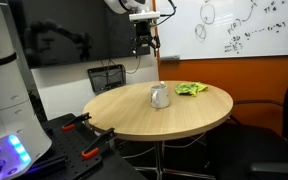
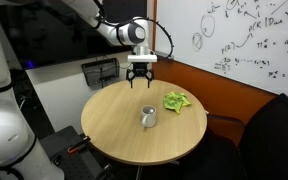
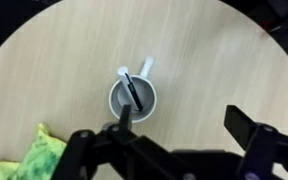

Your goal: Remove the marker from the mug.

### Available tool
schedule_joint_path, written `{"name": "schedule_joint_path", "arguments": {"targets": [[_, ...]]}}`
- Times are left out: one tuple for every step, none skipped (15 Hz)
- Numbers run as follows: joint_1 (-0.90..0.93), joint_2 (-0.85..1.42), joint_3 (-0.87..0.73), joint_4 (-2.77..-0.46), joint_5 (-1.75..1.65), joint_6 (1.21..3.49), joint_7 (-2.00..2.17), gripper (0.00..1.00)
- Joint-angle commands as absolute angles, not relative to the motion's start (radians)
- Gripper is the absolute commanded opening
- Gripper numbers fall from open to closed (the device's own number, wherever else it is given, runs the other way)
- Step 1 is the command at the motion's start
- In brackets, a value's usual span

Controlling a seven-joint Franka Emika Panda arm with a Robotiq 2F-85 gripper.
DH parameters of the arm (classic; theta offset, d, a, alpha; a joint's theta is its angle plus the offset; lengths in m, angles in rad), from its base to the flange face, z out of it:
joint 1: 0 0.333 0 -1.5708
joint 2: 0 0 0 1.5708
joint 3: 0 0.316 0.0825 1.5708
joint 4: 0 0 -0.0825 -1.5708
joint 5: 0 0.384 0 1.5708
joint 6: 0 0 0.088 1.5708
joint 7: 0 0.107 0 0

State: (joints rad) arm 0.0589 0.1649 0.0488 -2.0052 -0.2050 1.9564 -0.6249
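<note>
A grey mug (image 3: 133, 97) stands on the round wooden table (image 3: 214, 60), handle pointing toward the exterior cameras. A marker (image 3: 134, 90) with a black body and white cap leans inside it. The mug also shows in both exterior views (image 1: 160, 95) (image 2: 148, 116). My gripper (image 3: 182, 125) is open and empty, well above the table. In the wrist view the mug lies by the left fingertip, not between the jaws. The gripper shows high above the table in both exterior views (image 1: 144, 44) (image 2: 139, 79).
A green cloth (image 1: 192, 89) (image 2: 176, 101) (image 3: 29, 155) lies on the table near the mug. A black office chair (image 2: 259, 140) stands beside the table. A whiteboard (image 2: 244, 35) hangs on the wall behind. A wire basket (image 1: 107, 77) sits behind the table.
</note>
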Motion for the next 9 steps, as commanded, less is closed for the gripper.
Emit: {"name": "schedule_joint_path", "arguments": {"targets": [[0.046,0.165,0.063,-2.003,-0.207,1.954,-0.623,1.0],[0.04,0.158,0.061,-2.018,-0.206,1.991,-0.647,1.0],[0.035,0.166,0.06,-2.018,-0.197,2.008,-0.659,1.0],[0.032,0.179,0.062,-2.019,-0.201,2.031,-0.679,1.0],[0.029,0.195,0.063,-2.02,-0.213,2.06,-0.701,1.0],[0.026,0.217,0.065,-2.018,-0.218,2.084,-0.729,1.0],[0.023,0.24,0.067,-2.014,-0.219,2.1,-0.755,1.0],[0.02,0.261,0.069,-2.009,-0.214,2.114,-0.775,1.0],[0.018,0.283,0.072,-2.003,-0.214,2.121,-0.787,0.98]]}}
